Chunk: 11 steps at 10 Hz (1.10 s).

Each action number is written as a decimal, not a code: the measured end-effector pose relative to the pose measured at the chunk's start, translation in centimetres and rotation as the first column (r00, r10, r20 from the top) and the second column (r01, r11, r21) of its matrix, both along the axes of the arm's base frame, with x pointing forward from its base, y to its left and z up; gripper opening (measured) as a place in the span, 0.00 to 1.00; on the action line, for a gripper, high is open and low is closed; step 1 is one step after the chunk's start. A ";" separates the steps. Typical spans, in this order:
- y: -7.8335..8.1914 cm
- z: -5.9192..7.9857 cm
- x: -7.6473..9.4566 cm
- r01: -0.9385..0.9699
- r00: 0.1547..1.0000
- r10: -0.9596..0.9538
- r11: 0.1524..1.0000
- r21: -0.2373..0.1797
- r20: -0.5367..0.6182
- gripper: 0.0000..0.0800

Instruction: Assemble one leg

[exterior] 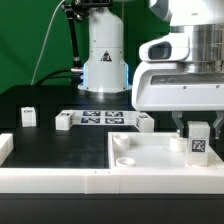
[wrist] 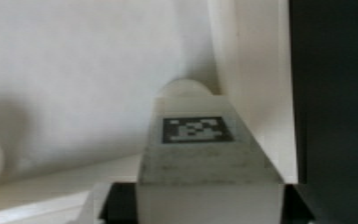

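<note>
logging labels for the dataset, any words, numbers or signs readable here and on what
No words, letters or numbers can be read in either view.
The leg in the gripper: a black-and-white square marker tag, a pattern, not text.
The marker board: several such tags, too small to make out.
Loose legs on the table: dark marks, too small to read.
</note>
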State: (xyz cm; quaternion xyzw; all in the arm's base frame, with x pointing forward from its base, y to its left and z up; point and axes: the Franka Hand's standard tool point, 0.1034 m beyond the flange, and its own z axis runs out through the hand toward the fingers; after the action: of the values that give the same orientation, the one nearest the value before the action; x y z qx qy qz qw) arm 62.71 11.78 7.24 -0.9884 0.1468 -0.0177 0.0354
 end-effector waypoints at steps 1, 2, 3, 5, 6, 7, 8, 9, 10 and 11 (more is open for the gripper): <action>-0.1 0.0 -0.1 0.139 0.990 -0.139 0.990 0.007 -0.002 0.36; -0.2 0.0 -0.1 0.263 0.965 -0.263 0.965 0.020 -0.004 0.36; -0.4 0.0 -0.1 0.402 0.915 -0.402 0.915 0.040 -0.014 0.36; -0.6 0.0 -0.2 0.558 0.830 -0.557 0.828 0.056 -0.036 0.36; -0.5 0.0 -0.3 0.669 0.744 -0.667 0.742 0.055 -0.052 0.37; -0.4 0.0 -0.3 0.735 0.678 -0.733 0.676 0.053 -0.059 0.37; -0.4 0.0 -0.3 0.815 0.580 -0.811 0.578 0.048 -0.072 0.37; -0.4 -0.1 -0.4 0.866 0.500 -0.861 0.498 0.046 -0.090 0.37; -0.4 -0.1 -0.4 0.904 0.427 -0.898 0.425 0.044 -0.106 0.37; -0.3 -0.1 -0.4 0.919 0.394 -0.912 0.392 0.042 -0.111 0.37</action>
State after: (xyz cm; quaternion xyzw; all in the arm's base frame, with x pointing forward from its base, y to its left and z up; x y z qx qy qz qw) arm 62.30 11.45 7.18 -0.7420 0.6675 0.0074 0.0623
